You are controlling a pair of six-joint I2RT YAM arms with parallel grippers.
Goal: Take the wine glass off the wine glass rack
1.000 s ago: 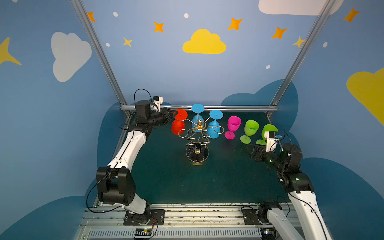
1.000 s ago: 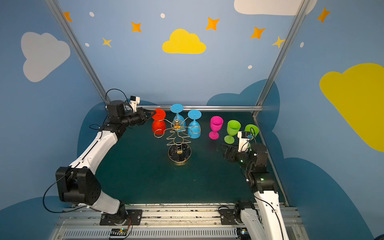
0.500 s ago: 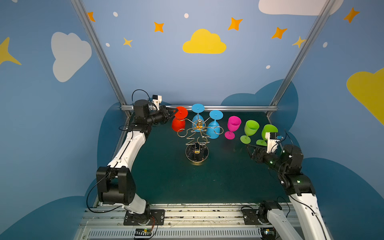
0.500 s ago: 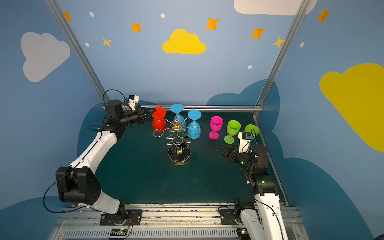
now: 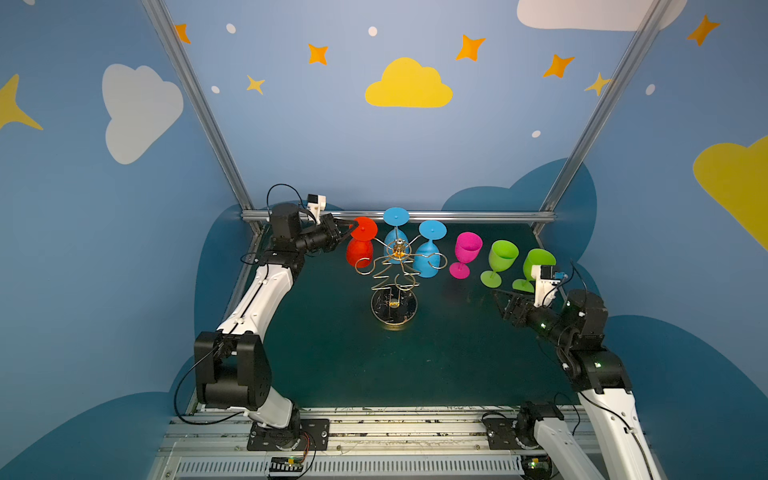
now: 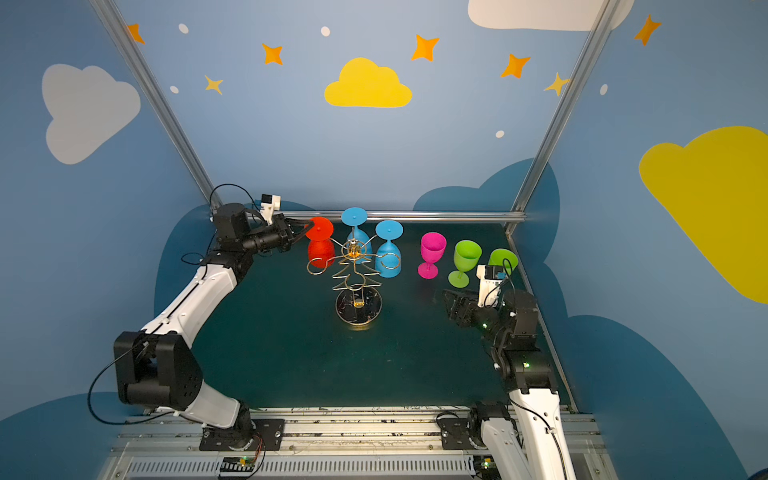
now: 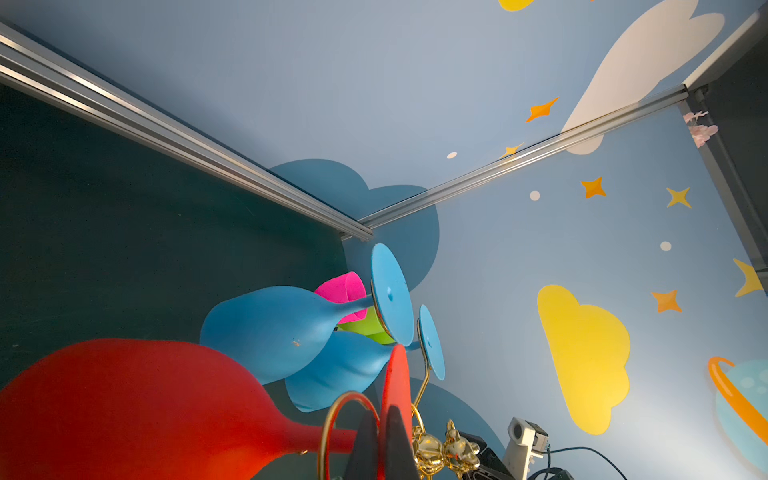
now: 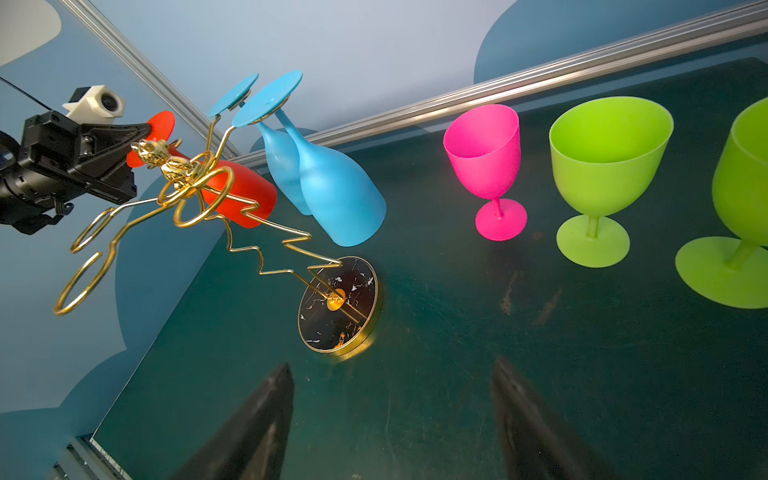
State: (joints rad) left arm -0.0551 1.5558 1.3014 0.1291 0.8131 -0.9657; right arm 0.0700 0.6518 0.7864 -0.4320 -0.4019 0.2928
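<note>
A red wine glass [image 5: 359, 252] [image 6: 321, 253] hangs upside down on the left arm of the gold wine glass rack [image 5: 394, 272] [image 6: 356, 274]. Its stem passes through a gold loop [image 7: 332, 415], with the flat foot [image 7: 397, 386] above it. My left gripper [image 5: 351, 227] [image 6: 307, 226] [image 7: 380, 419] is shut on the edge of that red foot, one finger on each face. My right gripper [image 5: 500, 296] [image 6: 451, 297] [image 8: 392, 365] hangs open and empty low over the mat, right of the rack's dark round base [image 8: 338, 305].
Two blue glasses [image 5: 428, 257] [image 5: 395, 239] hang upside down on the rack's rear arms. A pink glass [image 5: 467, 249] and two green glasses [image 5: 500, 257] [image 5: 538, 262] stand upright at the back right. A metal rail [image 5: 478, 216] runs along the back edge.
The left arm has shifted the red glass slightly to the right. The right arm has not moved.
</note>
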